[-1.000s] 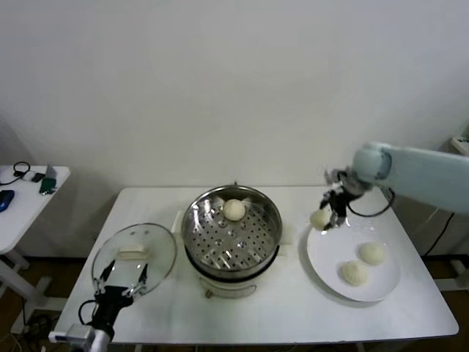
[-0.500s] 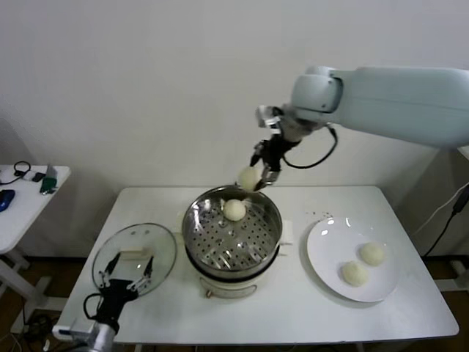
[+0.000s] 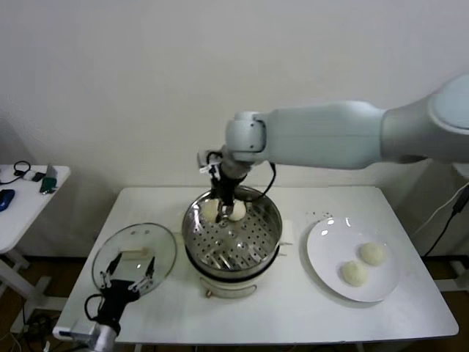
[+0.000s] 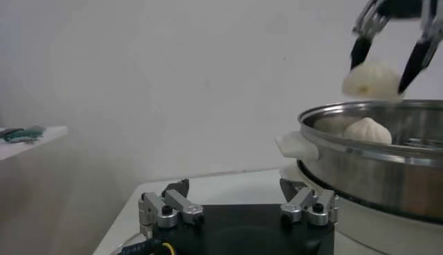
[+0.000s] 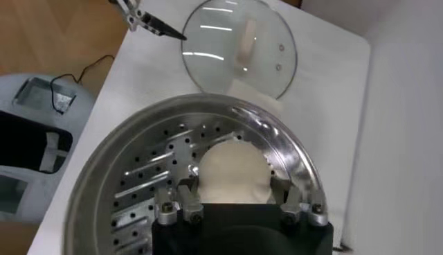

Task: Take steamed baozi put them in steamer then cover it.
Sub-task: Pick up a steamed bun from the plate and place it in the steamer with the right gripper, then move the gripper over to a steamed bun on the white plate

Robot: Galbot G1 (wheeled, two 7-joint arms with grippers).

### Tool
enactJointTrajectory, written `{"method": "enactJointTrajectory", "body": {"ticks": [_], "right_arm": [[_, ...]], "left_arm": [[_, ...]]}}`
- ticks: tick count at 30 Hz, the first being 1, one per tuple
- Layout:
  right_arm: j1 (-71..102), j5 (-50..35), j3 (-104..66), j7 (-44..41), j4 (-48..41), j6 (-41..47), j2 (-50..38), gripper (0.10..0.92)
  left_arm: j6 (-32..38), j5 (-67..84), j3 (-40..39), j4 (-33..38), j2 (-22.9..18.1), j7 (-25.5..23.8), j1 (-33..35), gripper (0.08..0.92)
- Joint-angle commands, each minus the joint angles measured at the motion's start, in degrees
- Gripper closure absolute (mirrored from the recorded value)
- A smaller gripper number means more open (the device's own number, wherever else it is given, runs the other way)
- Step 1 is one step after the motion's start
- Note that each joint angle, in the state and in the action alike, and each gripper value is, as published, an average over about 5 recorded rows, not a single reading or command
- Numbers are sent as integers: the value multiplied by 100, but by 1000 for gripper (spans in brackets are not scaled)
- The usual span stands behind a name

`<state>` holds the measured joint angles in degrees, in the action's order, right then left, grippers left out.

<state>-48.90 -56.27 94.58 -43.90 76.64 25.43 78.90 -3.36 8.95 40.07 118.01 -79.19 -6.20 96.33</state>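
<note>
Nearest the robot, the left gripper point(image 3: 121, 277) waits at the table's front edge with its fingers spread wide and empty, just in front of the cover point(image 3: 135, 257), which lies flat on the white table point(image 3: 293, 308) beside the steamer point(image 3: 231, 233). That glass lid looks heavy, hard and breakable, so its cream bar handle point(image 3: 133, 254) is the sensible place to take it. At the steamer's back rim the right gripper point(image 3: 220, 204) hangs over the perforated tray, its fingers closed on one baozi point(image 5: 232, 172), held just above the tray and next to a second bun point(image 3: 236, 211) already resting inside. These buns should be light, soft and easily dented, perhaps a little tacky, so a gentle pinch across the sides suits them best. To the right, well apart from the pot, two more buns point(image 3: 363, 263) sit on a white plate point(image 3: 322, 257). The tabletop is smooth, with a plain white wall behind and a small side table point(image 3: 29, 192) carrying a few gadgets off to the left.
</note>
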Motion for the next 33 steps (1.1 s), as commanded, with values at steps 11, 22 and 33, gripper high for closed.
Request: {"method": "enactJointTrajectory", "body": {"ticks": [11,22,33], "right_arm": [[1235,635,-73,512,-579,170,503,330],[-39,606,23,-420,-61,-599,-429,210],[-2218,942,1853,-1509,1577,-1152,-3588,202]], "left_arm": [[-18,8,-13,-68,-54,-16,-79,177],[-87,18,6,-75,-1,-53,-140,177],[-144,50,-15,-93,44,-53,-206,177]]}}
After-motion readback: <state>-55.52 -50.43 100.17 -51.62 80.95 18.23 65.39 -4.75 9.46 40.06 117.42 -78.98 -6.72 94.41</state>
